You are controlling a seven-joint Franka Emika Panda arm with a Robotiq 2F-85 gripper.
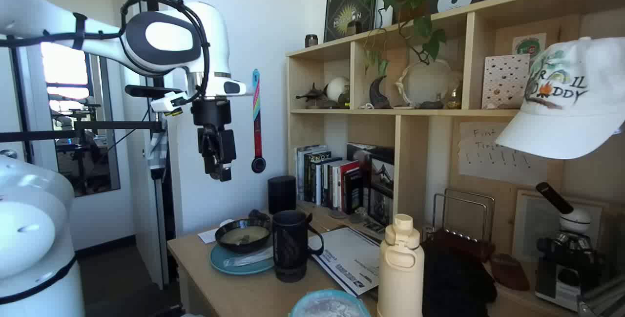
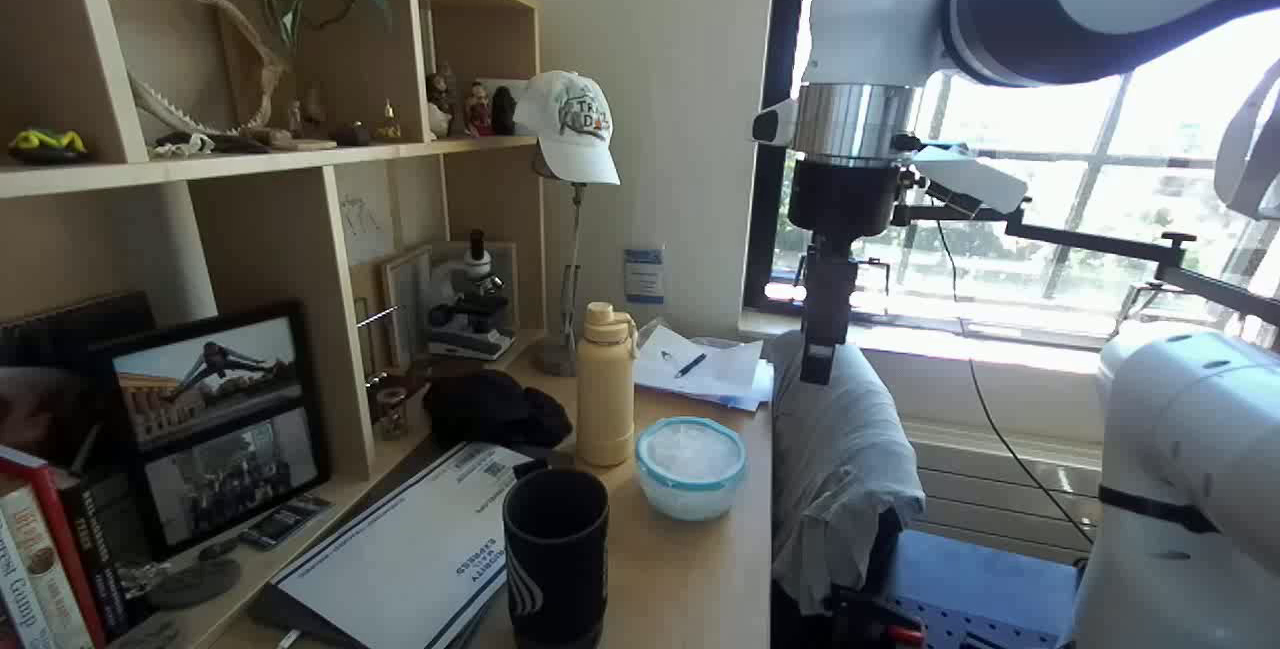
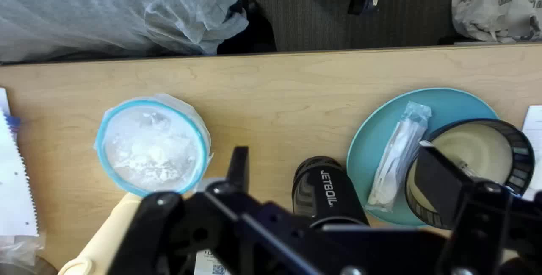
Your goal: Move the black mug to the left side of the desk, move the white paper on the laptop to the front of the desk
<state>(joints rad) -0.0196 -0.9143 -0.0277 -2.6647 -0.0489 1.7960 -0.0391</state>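
Nearest in wrist view we have the gripper (image 3: 333,152), fingers spread wide; beyond it, black mug (image 3: 326,196) upright on desk (image 3: 275,105) beside blue plate (image 3: 374,143). In both exterior views we see white paper (image 2: 400,549) lying on the laptop (image 2: 293,614).

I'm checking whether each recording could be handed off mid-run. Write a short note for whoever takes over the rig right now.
Gripper: open, holding nothing, raised well above the level of the desk.
Black mug: upright on the desk, beside the blue plate.
White paper: lying on the laptop.
Done: the paper move is not; whether the mug's spot counts as the left side, I can't tell.
Left: bring the paper to the front of the desk; probably confirm the mug's place first.
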